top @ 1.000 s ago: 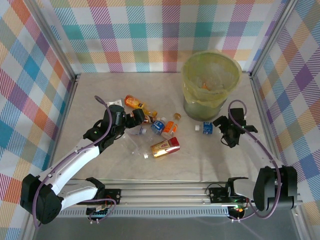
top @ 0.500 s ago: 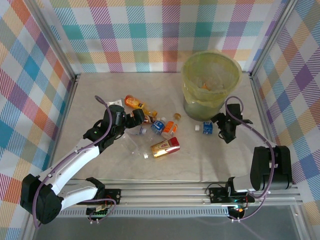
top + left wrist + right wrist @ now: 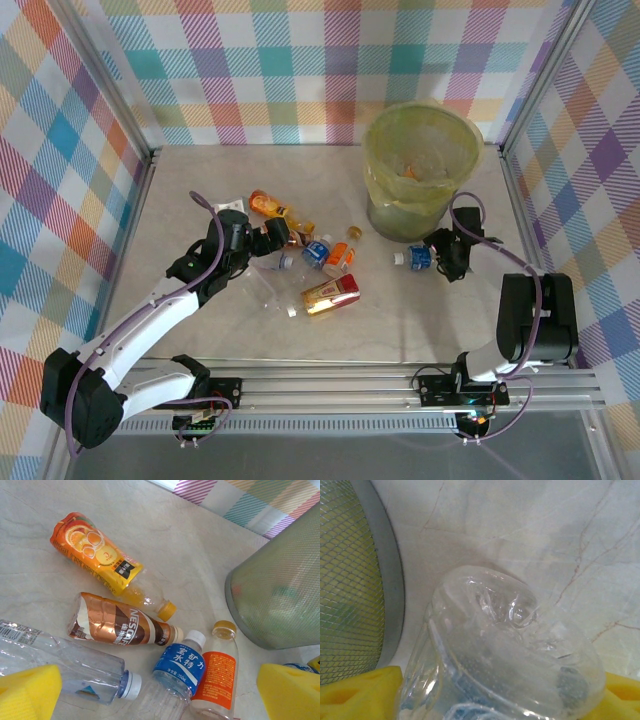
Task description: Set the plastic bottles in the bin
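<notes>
Over the last second my right arm (image 3: 525, 320) has folded in and brought the right jaws up to the small clear bottle (image 3: 414, 258); my left arm (image 3: 150, 315) has not budged.

That blue-labelled bottle lies on its side on the worktop (image 3: 420, 320) at the 6 o'clock foot of the bin (image 3: 400, 212), with its white cap pointing to 9 o'clock. From the right wrist I see the small clear bottle (image 3: 510, 645) base-on between two yellow pads (image 3: 355, 692), and the bin (image 3: 345, 580) shows its mesh wall at 9 o'clock. The right jaws stand part-way in on either side of the bottle. I cannot tell whether the pads are pressing it.

The bin stands at about 1 o'clock on the worktop, with its yellow-green bag folded over the rim and something orange lying inside.

The other bottles lie in a loose cluster near the middle of the worktop, at the bin's 8 o'clock. A blue-label bottle (image 3: 317, 251) (image 3: 177, 667) and an orange-label bottle (image 3: 342, 255) (image 3: 215, 680) lie side by side. A gold and red bottle (image 3: 330, 295) lies at their 6 o'clock. An orange juice bottle (image 3: 268, 205) (image 3: 95, 555) lies at their 10 o'clock, with a brown coffee bottle (image 3: 120, 625) between. A long clear bottle (image 3: 65, 660) lies nearest my left arm.

The left jaws stand wide and hold nothing, hovering over that long clear bottle.
</notes>
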You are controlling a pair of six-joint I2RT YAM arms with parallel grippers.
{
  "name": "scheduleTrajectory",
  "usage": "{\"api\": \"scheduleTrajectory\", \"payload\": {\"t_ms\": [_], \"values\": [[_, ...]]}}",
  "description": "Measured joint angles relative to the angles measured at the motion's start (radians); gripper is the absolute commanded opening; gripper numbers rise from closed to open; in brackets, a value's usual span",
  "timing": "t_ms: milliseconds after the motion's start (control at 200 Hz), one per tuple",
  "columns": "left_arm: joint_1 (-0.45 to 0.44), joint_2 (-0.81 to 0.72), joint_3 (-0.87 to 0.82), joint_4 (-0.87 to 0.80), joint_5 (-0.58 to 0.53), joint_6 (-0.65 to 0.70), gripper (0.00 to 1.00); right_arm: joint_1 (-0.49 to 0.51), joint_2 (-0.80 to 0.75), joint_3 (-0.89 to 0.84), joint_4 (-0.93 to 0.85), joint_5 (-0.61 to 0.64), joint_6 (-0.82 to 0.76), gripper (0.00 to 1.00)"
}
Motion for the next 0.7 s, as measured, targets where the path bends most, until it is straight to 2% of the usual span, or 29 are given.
{"api": "scheduleTrajectory", "payload": {"t_ms": [205,350,515,700], "values": [[0.0,-0.002,0.0,0.0,-0.002,0.0,1.0,-0.006,0.021,0.0,0.044,-0.038,-0.024,0.72],[0.0,-0.003,0.0,0.0,-0.002,0.0,1.0,-0.006,0.03,0.001,0.053,-0.053,-0.045,0.77],[0.0,-0.005,0.0,-0.001,-0.002,0.0,1.0,-0.006,0.067,0.007,0.051,-0.064,-0.08,0.76],[0.0,-0.005,0.0,-0.003,-0.003,0.0,1.0,-0.011,0.092,0.046,0.0,-0.071,-0.112,0.7]]}}
